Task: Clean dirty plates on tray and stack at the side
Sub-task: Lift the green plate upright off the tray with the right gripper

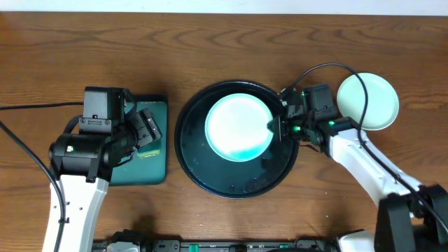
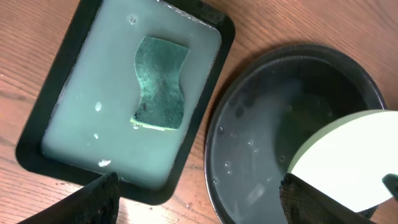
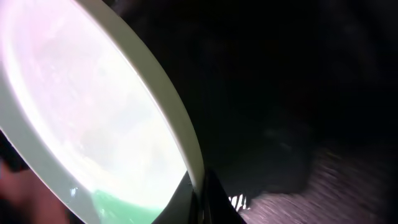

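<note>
A smeared plate (image 1: 238, 126) is held over the round black tray (image 1: 192, 164), its right rim pinched between the closed fingers of the right gripper (image 1: 275, 127). A second plate (image 1: 369, 102) is set on the table (image 1: 224, 42) beside the tray. The left gripper (image 1: 145, 131) is spread wide above a rectangular tray (image 2: 25, 134), where a green sponge (image 2: 160, 84) is seen lying on the wet bottom.

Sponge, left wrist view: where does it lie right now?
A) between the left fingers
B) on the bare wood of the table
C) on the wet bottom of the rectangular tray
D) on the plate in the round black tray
C: the left wrist view shows the green sponge lying on the wet bottom of the rectangular tray, with nothing gripping it.
</note>
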You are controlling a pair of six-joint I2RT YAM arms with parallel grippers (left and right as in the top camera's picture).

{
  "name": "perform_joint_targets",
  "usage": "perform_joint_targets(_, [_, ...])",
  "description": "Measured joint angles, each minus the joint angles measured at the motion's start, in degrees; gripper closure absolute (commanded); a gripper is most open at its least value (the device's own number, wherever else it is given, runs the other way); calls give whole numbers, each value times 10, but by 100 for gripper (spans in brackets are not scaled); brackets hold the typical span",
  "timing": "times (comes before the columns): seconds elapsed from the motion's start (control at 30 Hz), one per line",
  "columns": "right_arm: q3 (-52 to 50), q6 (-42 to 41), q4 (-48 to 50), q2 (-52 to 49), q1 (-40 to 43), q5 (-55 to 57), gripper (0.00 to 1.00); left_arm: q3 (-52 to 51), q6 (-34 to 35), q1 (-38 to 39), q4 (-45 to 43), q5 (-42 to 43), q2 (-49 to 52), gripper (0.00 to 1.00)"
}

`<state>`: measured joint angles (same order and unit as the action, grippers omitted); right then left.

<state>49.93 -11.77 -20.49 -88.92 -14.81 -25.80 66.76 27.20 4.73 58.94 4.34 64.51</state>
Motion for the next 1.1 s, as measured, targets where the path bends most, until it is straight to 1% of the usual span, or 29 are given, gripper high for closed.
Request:
perform_joint_targets(0.13, [10, 35, -48, 44, -14, 94, 98, 0, 0, 0, 0, 0, 6, 18])
perform_joint_targets(0.23, [25, 60, -78, 78, -42, 180, 99, 0, 0, 0, 0, 0, 15, 18])
perform_joint_targets(0.4, [40, 96, -99, 112, -106, 329, 99, 0, 0, 0, 0, 0, 30, 18])
perform_joint_targets(0.57, [48, 116, -117, 114, -194, 500, 99, 0, 0, 0, 0, 0, 38, 18])
perform_joint_targets(0.7, [60, 141, -118, 114, -269, 643, 99, 0, 0, 0, 0, 0, 38, 18])
perform_joint_targets(0.87, [76, 199, -94, 114, -348, 815, 99, 0, 0, 0, -3, 0, 38, 18])
perform_joint_targets(0.97, [76, 247, -83, 114, -383, 892, 99, 0, 0, 0, -4, 0, 38, 18])
perform_joint_targets(1.03, [76, 299, -64, 114, -407, 952, 99, 0, 0, 0, -4, 0, 38, 18])
perform_joint_targets(1.1, [77, 353, -23, 114, -428, 1003, 99, 0, 0, 0, -4, 0, 38, 18])
